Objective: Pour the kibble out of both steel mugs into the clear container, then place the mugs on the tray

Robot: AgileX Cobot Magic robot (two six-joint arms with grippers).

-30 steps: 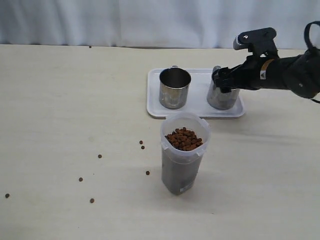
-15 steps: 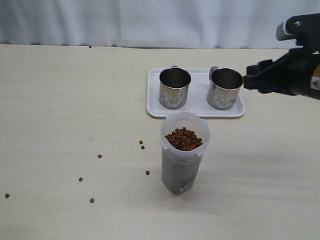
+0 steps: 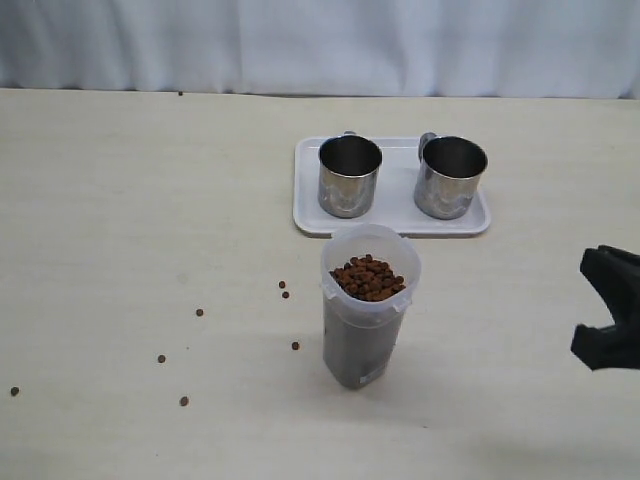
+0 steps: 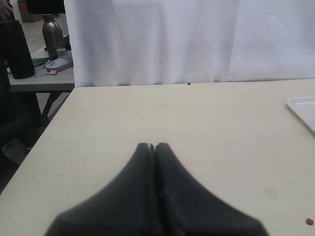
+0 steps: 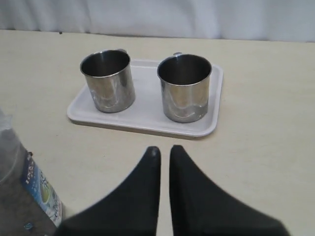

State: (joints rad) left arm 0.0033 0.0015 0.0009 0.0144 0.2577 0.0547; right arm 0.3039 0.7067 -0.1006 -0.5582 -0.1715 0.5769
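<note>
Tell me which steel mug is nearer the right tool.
The mug on the tray's right side in the exterior view; the other mug stands farther left, away from the right tool.

Nothing here can actually be read. The only print I can spot is a small label [image 5: 40,189] low on the clear container [image 3: 362,340]. It has blue marks and a green patch, too blurred to make out.

Left gripper [image 4: 151,146] jaws pressed together over the table [image 4: 221,128]; tray [image 4: 305,110] corner nearby.
</note>
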